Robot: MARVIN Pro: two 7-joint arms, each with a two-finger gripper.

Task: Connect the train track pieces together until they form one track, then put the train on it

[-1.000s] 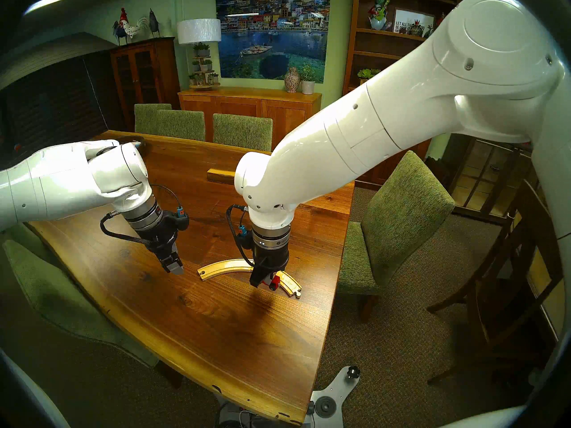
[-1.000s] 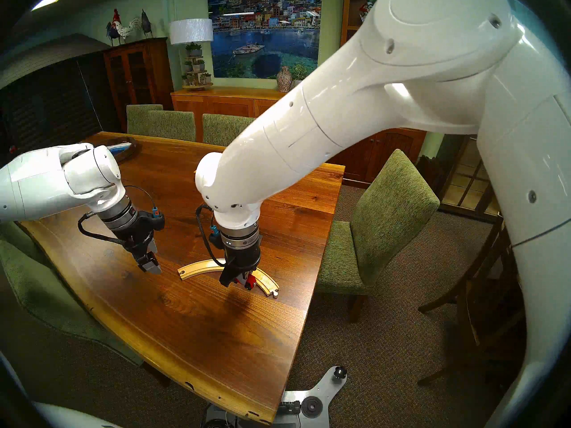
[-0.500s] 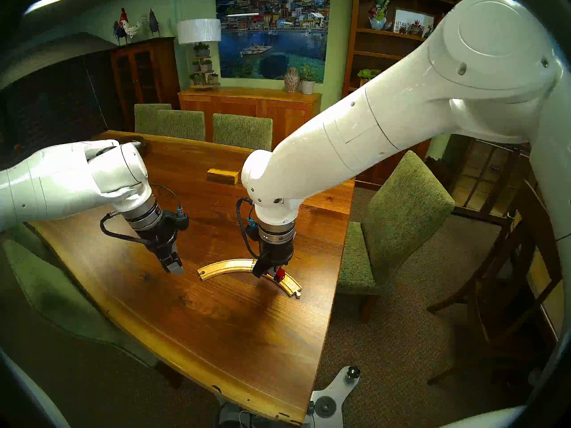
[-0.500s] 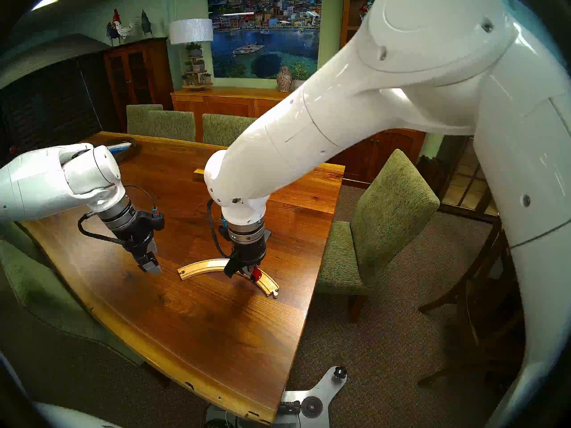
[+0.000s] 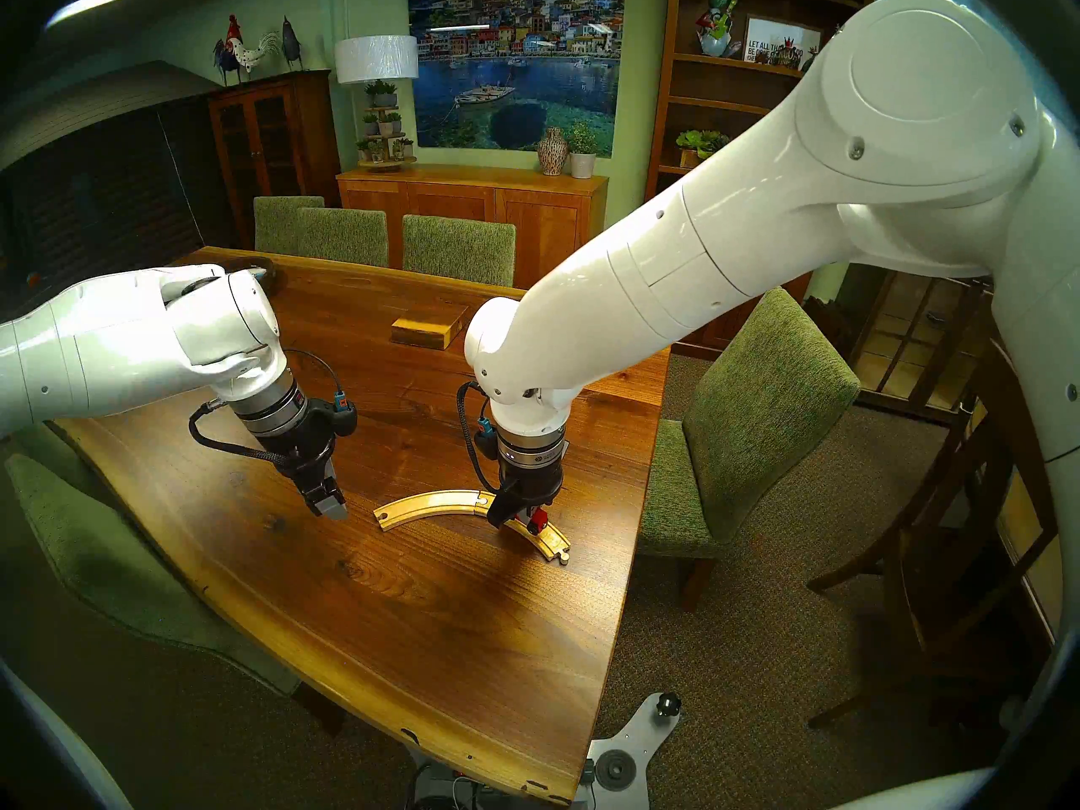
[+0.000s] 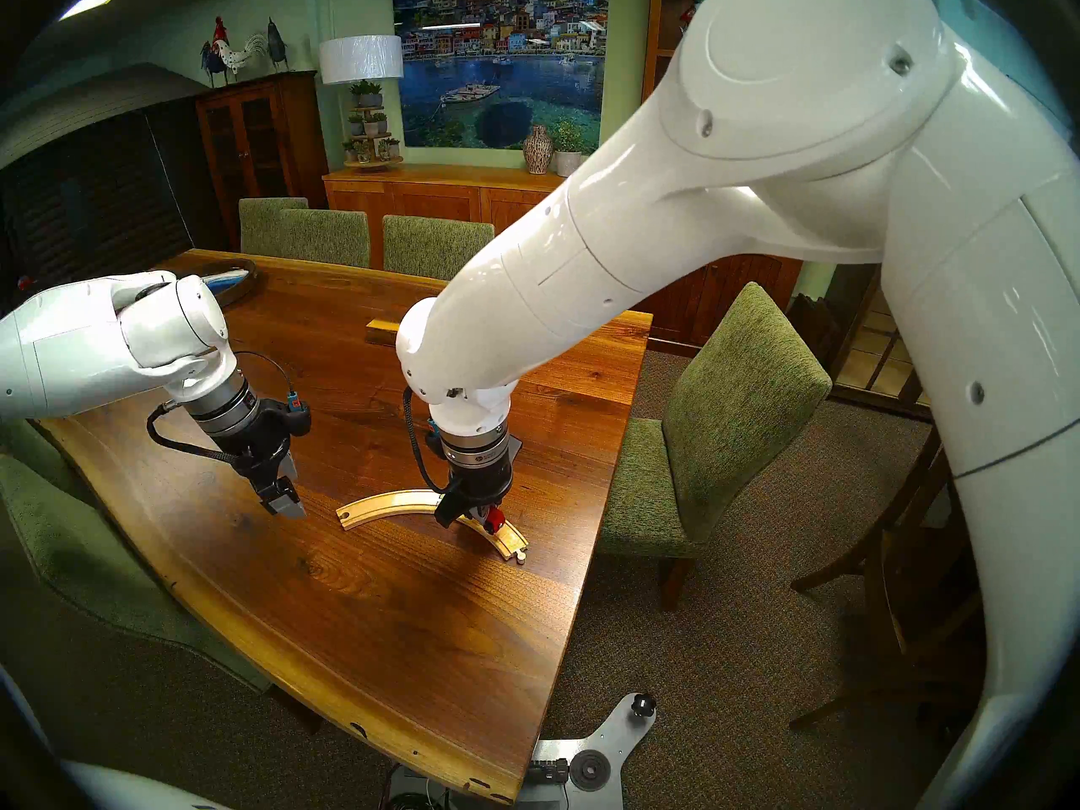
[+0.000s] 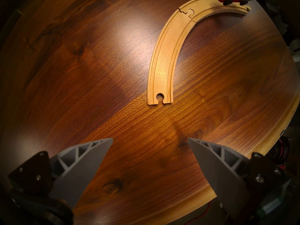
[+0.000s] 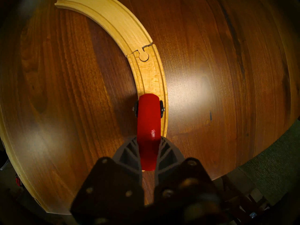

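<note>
So the track (image 5: 435, 502) is already one arc on the table (image 5: 409, 645), both curved pieces locked peg-in-hole at the joint (image 7: 188, 14), ends bending toward the near side. The right gripper (image 8: 148, 141) is clamped on the red train (image 8: 148, 122) and has it over the right-hand piece, long axis running along the grooves, its free end pointing at the joint. Can't really tell if the wheels sit in the grooves. The left gripper (image 7: 150, 139) hangs over bare wood left of the track, fingers spread apart, holding nothing. Wooden box (image 5: 426, 328) sits far back
</note>
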